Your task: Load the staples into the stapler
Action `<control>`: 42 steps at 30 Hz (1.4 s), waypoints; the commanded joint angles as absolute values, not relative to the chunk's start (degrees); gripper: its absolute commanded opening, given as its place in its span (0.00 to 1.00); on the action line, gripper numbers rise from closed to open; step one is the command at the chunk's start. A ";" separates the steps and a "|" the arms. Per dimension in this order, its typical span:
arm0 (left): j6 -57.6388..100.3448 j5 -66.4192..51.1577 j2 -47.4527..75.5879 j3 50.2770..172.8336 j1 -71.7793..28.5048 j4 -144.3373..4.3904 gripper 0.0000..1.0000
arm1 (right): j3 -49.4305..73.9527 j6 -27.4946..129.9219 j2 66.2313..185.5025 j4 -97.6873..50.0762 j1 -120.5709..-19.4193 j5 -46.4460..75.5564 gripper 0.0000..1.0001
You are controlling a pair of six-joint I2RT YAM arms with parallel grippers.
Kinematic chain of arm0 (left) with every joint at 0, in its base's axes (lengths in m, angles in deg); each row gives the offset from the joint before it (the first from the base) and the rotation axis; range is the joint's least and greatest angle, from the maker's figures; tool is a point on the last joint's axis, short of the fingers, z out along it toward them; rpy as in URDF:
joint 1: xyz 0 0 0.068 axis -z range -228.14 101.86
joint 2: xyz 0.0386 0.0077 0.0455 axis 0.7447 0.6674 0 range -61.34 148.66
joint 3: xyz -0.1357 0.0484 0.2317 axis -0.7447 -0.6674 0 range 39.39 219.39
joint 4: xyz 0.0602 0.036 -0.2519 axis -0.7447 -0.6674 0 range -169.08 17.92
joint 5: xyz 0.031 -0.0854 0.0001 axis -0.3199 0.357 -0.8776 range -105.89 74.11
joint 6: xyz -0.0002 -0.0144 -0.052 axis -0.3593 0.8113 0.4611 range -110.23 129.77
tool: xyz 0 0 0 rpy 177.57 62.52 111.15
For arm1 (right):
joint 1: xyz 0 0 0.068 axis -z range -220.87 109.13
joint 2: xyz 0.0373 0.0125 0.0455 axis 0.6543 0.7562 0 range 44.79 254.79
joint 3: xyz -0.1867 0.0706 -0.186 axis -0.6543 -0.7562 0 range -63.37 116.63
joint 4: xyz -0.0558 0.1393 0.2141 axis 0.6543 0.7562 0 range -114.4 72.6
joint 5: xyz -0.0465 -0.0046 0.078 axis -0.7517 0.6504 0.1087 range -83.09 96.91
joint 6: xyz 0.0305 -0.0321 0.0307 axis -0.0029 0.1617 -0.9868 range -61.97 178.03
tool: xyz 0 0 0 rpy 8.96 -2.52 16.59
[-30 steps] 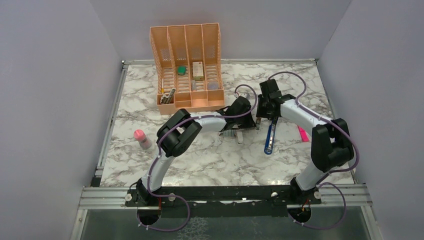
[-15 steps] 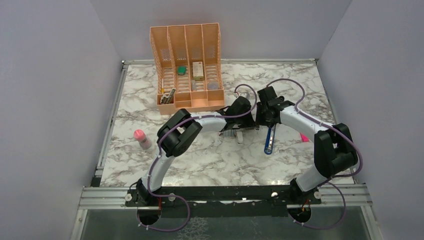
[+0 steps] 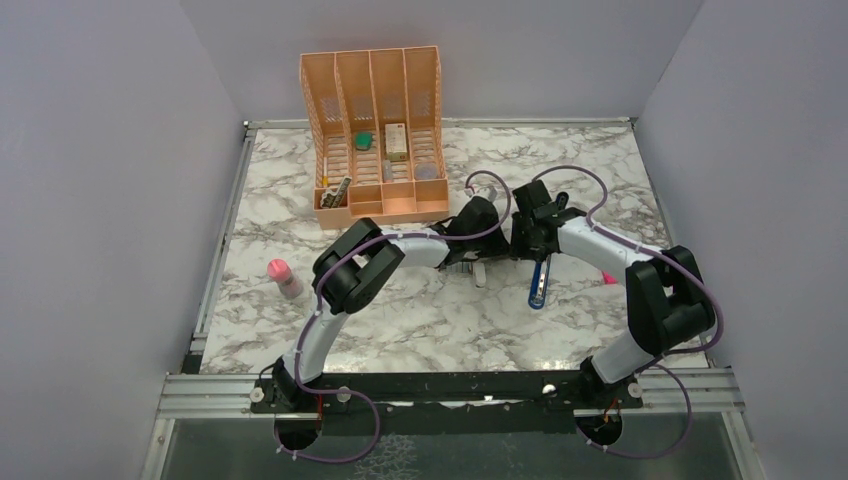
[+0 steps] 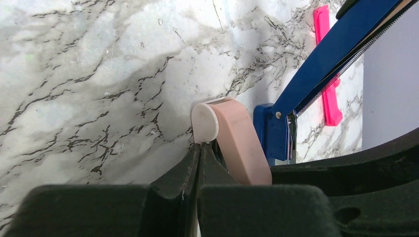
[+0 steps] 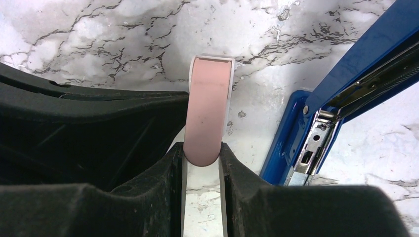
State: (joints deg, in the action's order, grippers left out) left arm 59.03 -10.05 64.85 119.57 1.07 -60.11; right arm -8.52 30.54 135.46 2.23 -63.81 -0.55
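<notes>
The blue stapler [image 3: 538, 285] lies at mid-table. It stands open in the left wrist view [image 4: 336, 54] and in the right wrist view [image 5: 365, 54], where its silver channel [image 5: 316, 143] shows. The staples are not in view. My right gripper [image 3: 522, 243] is closed round the near end of a pinkish-tan eraser block [image 5: 207, 108], just left of the stapler; my right gripper also shows in the right wrist view [image 5: 201, 154]. My left gripper [image 3: 480, 262] is shut, and in the left wrist view [image 4: 200, 147] its tips touch the block's white end [image 4: 205, 122].
A thin pink marker [image 3: 605, 268] lies right of the stapler and also shows in the left wrist view [image 4: 326, 74]. An orange four-slot organizer [image 3: 378, 130] holding small items stands at the back. A pink bottle [image 3: 284, 277] stands at the left.
My right gripper has moved down from above the stapler's far end to beside the left gripper. The left arm and the stapler have stayed in place.
</notes>
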 commanded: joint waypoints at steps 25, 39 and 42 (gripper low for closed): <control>60.34 -16.22 60.04 107.98 0.73 -54.94 0.04 | -1.54 28.72 132.80 7.41 -64.16 -5.83 0.48; 60.65 -16.01 60.38 107.80 0.52 -54.41 0.03 | -8.91 28.46 137.31 7.45 -64.16 -1.49 0.15; 60.73 -15.95 60.60 108.06 0.47 -54.41 0.03 | -9.78 28.37 139.33 7.02 -64.16 -0.56 0.13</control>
State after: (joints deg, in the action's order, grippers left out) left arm 61.37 -15.01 60.26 109.01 0.94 -51.91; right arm -6.82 28.88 135.37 5.55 -64.07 -3.13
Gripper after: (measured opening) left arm 0.036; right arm 0.142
